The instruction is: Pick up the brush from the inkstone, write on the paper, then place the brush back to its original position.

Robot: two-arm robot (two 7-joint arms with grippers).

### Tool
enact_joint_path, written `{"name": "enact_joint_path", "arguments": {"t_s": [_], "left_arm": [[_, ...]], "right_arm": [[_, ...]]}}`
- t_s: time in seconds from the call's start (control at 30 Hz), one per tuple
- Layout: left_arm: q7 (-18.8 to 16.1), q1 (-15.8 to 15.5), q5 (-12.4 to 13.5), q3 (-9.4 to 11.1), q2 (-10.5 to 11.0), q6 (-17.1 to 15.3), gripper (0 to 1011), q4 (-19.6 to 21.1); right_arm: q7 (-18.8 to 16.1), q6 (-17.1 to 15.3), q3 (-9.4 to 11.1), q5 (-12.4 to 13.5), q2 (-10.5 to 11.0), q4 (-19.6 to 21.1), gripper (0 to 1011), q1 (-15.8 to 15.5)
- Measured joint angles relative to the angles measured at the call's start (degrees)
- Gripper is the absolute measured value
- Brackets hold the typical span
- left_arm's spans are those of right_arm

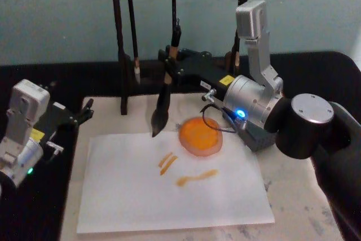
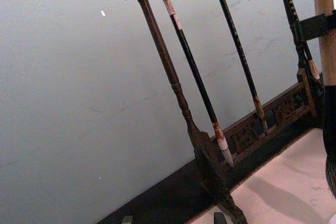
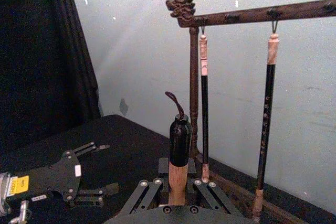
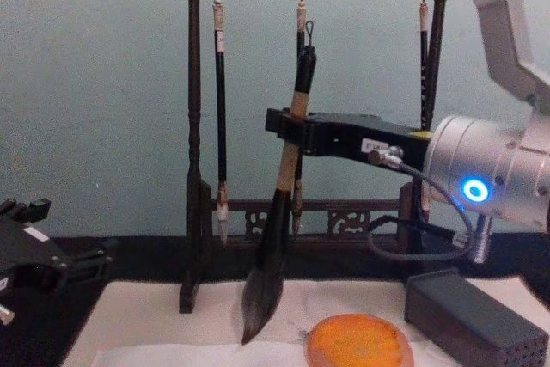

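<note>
My right gripper [image 1: 167, 65] is shut on the tan handle of the brush [image 1: 161, 111], which hangs nearly upright and tilts a little. Its dark tuft [image 4: 262, 298] points down, with the tip at the far edge of the paper [image 1: 169, 190]; I cannot tell whether it touches. Three orange strokes [image 1: 167, 163] mark the sheet. The round orange inkstone [image 1: 200, 136] lies just right of the tuft, at the paper's far edge. In the right wrist view the black handle end [image 3: 179, 137] rises between the fingers. The left gripper [image 1: 84, 111] rests open at the table's left.
A dark wooden brush rack [image 4: 193, 143] with thin hanging brushes [image 4: 220, 126] stands right behind the brush. A grey perforated block [image 4: 477, 320] sits right of the inkstone. The cream mat [image 1: 293, 196] lies under the paper on a black table.
</note>
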State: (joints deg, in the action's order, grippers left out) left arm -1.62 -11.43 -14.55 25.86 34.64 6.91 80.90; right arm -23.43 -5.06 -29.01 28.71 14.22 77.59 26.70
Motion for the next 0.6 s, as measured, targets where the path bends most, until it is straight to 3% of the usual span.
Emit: {"name": "enact_joint_path", "arguments": {"t_s": [0.6], "left_arm": [[0.0,0.0,0.0,0.0,0.0,0.0,1001,0.0]], "right_arm": [[-2.4,0.3,-1.1,-0.2,-2.0,-3.1,178,0.4]]}}
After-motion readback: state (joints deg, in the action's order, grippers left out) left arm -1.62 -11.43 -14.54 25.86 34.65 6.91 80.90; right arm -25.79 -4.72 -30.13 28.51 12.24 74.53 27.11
